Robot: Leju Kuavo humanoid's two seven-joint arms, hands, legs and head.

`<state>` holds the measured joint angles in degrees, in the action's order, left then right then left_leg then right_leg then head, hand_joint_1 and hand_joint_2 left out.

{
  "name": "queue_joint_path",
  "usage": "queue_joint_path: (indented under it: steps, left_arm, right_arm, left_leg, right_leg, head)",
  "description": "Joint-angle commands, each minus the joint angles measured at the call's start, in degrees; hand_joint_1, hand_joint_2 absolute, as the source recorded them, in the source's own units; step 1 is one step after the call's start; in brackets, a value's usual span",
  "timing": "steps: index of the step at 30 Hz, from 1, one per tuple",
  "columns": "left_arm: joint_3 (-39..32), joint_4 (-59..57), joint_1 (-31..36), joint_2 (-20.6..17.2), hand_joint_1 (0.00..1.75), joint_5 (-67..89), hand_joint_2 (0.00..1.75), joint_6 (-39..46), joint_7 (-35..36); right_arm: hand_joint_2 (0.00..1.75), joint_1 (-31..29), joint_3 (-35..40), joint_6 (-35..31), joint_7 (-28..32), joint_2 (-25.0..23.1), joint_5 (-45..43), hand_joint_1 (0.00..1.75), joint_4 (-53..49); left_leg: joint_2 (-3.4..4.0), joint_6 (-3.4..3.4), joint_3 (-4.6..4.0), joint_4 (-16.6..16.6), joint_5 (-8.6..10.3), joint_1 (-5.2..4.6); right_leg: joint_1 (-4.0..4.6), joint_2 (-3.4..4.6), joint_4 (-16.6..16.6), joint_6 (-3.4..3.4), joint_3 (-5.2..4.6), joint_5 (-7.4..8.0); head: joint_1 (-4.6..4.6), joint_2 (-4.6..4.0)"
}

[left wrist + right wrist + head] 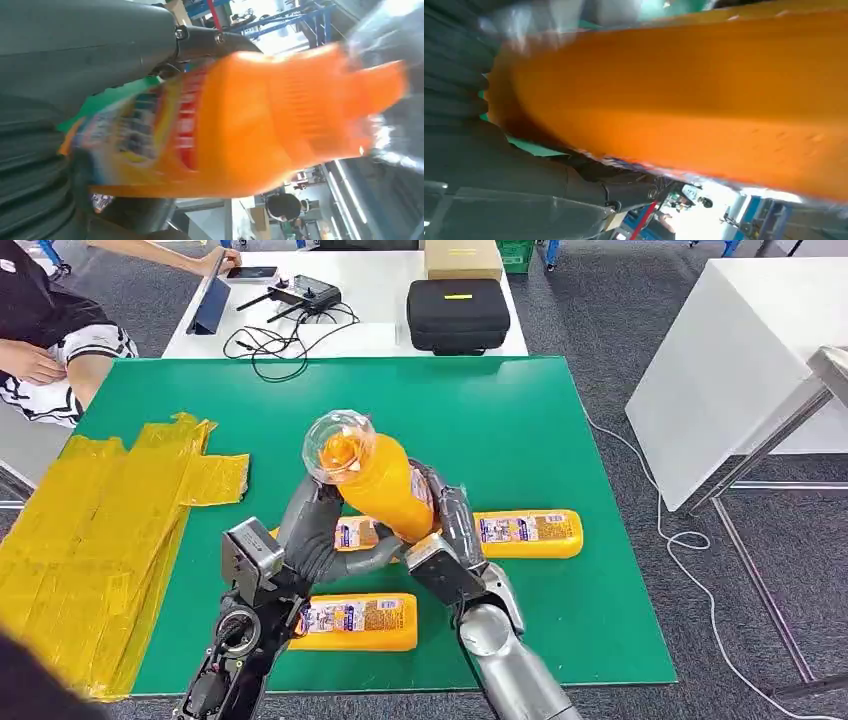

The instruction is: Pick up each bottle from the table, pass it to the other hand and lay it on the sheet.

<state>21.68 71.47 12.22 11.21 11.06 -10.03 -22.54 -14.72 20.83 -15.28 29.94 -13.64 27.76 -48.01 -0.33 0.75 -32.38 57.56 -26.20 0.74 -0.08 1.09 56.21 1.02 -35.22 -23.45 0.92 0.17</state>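
Bottle against my right hand

The orange bottle runs blurred across the frame's upper half, lying against my right hand at lower left; a sliver of green table shows between.

Raised orange bottle, clear cap; three flat on table

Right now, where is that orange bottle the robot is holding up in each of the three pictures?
Head view: the raised orange bottle stands at centre, clear cap up, between the left hand and right hand.
Left wrist view: it spans the middle, blurred.
Right wrist view: it crosses the picture.
Shared landmark: the green table.
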Motion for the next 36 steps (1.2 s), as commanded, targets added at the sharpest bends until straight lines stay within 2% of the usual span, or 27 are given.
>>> queue_joint_path:
  steps: [1,2,4,5,7,8,15,16,22,23,24,36]
  left_arm:
    - [1.0,-1.6,1.3,-1.9,0.00,-1.1,1.75,0.4,0.9]
    - [0.8,-1.9,1.3,-1.9,0.00,-1.2,1.75,0.5,0.9]
    - [0.4,-3.7,1.7,-1.8,0.00,-1.8,1.75,0.6,0.9]
    - [0.3,-4.3,1.9,-1.8,0.00,-2.0,1.75,0.6,0.9]
    - [0.0,-6.2,2.5,-1.6,0.00,-2.6,1.75,0.7,0.9]
    - [-0.3,-7.8,3.1,-1.5,0.00,-3.1,1.75,0.7,1.1]
    - [-2.1,-16.6,5.9,-0.8,0.00,-4.0,1.75,2.3,0.9]
    - [-2.2,-17.0,5.9,-0.7,0.03,-4.0,1.75,2.4,0.9]
    - [-2.4,-17.2,5.9,-0.7,0.03,-4.0,1.75,2.5,0.8]
    - [-2.5,-17.1,5.8,-0.7,0.59,-4.0,1.75,2.6,0.8]
    - [-2.7,-17.0,5.8,-0.6,1.75,-4.0,1.75,2.7,0.8]
    - [-6.8,-15.0,5.0,0.4,1.75,-6.1,1.75,5.4,-0.6]
  right_arm:
    - [1.75,-3.2,5.5,-1.4,-0.4,-1.0,2.8,1.75,10.6]
    - [1.75,-3.1,5.7,-1.4,-0.3,-1.0,2.8,1.75,10.4]
    - [1.75,-2.9,6.2,-1.4,0.1,-0.9,3.1,1.75,9.5]
    - [1.75,-2.8,6.3,-1.3,0.2,-0.9,3.1,1.75,9.3]
    - [1.75,-2.5,6.8,-1.4,0.3,-0.8,3.4,1.75,8.7]
    - [1.75,-2.4,7.1,-1.6,0.2,-0.9,3.8,1.75,8.5]
    - [1.75,-1.9,7.6,-1.1,0.1,-1.1,3.7,1.75,7.5]
    - [1.75,-1.9,7.7,-1.0,0.1,-1.1,3.7,1.75,7.5]
    - [1.75,-1.9,7.6,-1.0,0.1,-1.1,3.7,1.75,7.6]
    - [1.75,-2.0,7.6,-1.0,0.1,-1.0,3.6,1.75,7.7]
    - [1.75,-2.0,7.6,-1.1,0.2,-1.0,3.6,1.75,7.7]
    - [1.75,-2.5,6.6,-2.4,0.8,-0.8,1.9,1.75,8.3]
  left_leg:
    - [0.11,0.00,0.38,-0.1,-0.08,-0.01]
    - [0.04,0.00,0.22,-0.1,-0.05,-0.01]
    - [0.09,0.01,0.43,-0.2,-0.11,0.00]
    - [0.06,0.01,0.20,-0.1,-0.04,-0.02]
    - [0.07,0.01,0.48,-0.2,-0.11,-0.02]
    - [0.03,0.01,0.26,-0.1,-0.05,-0.02]
    - [0.02,0.00,0.42,-0.2,-0.07,-0.02]
    - [0.02,0.00,0.23,-0.1,-0.04,-0.02]
    - [0.03,0.00,0.39,-0.1,-0.10,-0.01]
    - [0.01,0.00,0.25,-0.1,-0.06,0.00]
    - [0.03,0.00,0.37,-0.1,-0.10,0.00]
    - [0.06,0.00,0.17,-0.1,-0.05,-0.01]
  right_leg:
    - [0.01,0.00,-0.1,0.01,0.32,-0.07]
    - [0.00,-0.02,-0.1,0.01,0.19,-0.04]
    - [0.02,-0.02,-0.1,0.01,0.38,-0.10]
    - [-0.01,-0.01,-0.1,0.01,0.16,-0.04]
    - [0.00,-0.06,-0.1,0.02,0.44,-0.11]
    - [-0.01,-0.04,-0.1,0.02,0.23,-0.06]
    - [0.01,-0.10,-0.1,0.01,0.39,-0.08]
    - [0.01,-0.05,-0.1,0.01,0.21,-0.04]
    - [0.02,-0.09,-0.1,0.01,0.35,-0.11]
    - [0.01,-0.08,-0.1,0.01,0.22,-0.07]
    - [0.02,-0.09,-0.1,0.01,0.33,-0.11]
    - [0.00,-0.02,0.0,0.01,0.13,-0.04]
  head:
    - [0.00,0.00]
    - [0.00,0.00]
    - [0.00,0.00]
    - [0.00,0.00]
    - [0.00,0.00]
    - [0.00,0.00]
    - [0.00,0.00]
    - [0.00,0.00]
    - [0.00,0.00]
    - [0.00,0.00]
    - [0.00,0.00]
    - [0.00,0.00]
